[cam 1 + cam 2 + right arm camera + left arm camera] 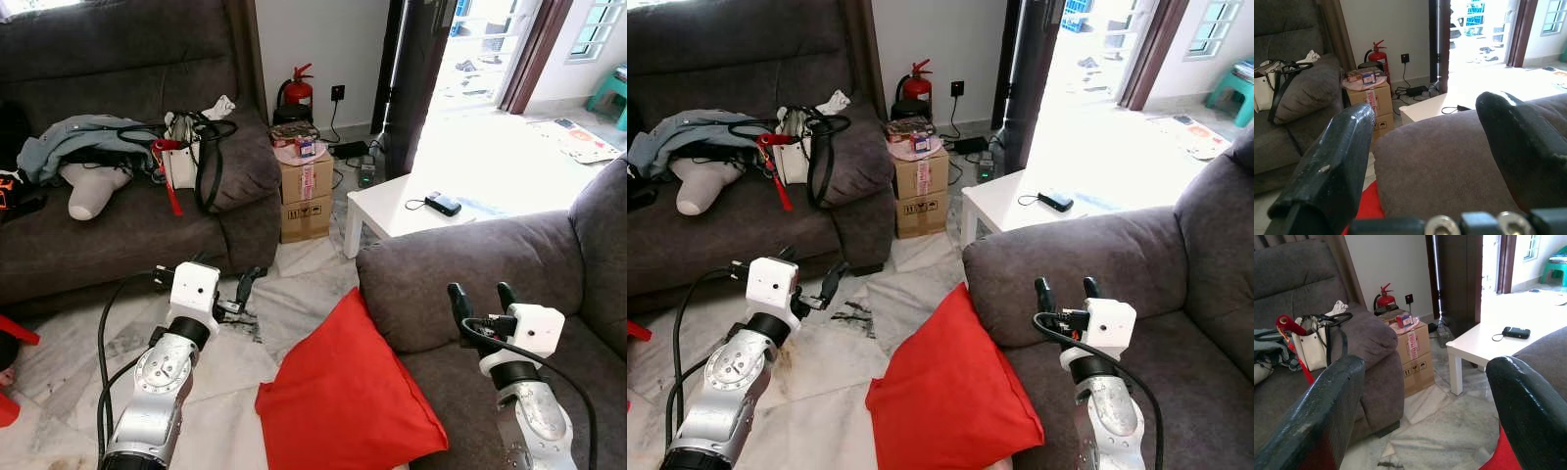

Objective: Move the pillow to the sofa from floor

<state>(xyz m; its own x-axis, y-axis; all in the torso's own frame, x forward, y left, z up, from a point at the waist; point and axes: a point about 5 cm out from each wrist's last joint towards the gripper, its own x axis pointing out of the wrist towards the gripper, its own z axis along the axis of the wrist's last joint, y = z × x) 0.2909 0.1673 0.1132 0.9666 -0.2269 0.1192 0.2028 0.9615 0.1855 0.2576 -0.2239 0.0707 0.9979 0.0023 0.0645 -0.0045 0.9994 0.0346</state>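
A red pillow (345, 397) stands tilted on the marble floor, leaning against the armrest of the grey sofa (460, 269) on my right. My left gripper (245, 286) hovers open above the floor, to the left of the pillow and apart from it. Over the sofa seat, just in front of the armrest, my right gripper (482, 297) is open with nothing between its fingers. A red corner of the pillow (1498, 458) shows in the left wrist view, and a red patch of the pillow (1369, 208) below the armrest in the right wrist view.
A second dark sofa (127, 235) at the back left holds clothes and a white handbag (184, 152). Stacked cardboard boxes (306, 196) and a fire extinguisher (297, 90) stand by the wall. A white low table (392, 211) carrying a small dark device sits behind the armrest.
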